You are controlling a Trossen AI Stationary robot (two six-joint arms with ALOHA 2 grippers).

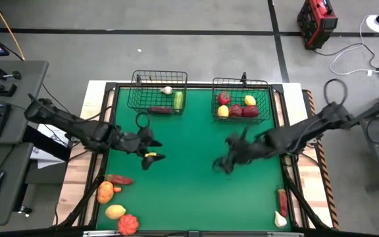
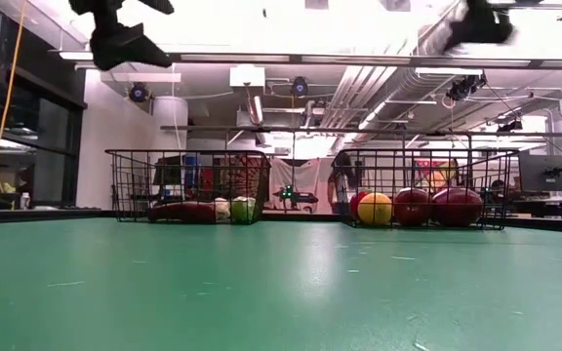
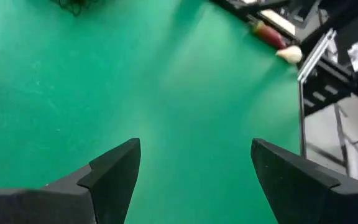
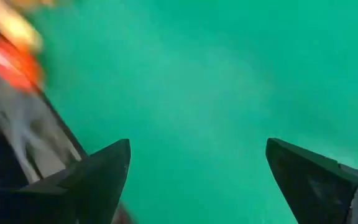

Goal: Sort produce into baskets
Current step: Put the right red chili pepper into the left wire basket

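Green table lies bare between the left gripper and right gripper, both released, baskets behind.

light: bright overhead, ceiling glare in low view | shadows: soft | blur: right wrist view, perhaps motion

Two dark, jointed arms end in black wedge-shaped fingers, one gripper marked yellow.

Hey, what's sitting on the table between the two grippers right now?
Nothing: in the high view, only bare green mat lies between the left gripper and the right gripper.
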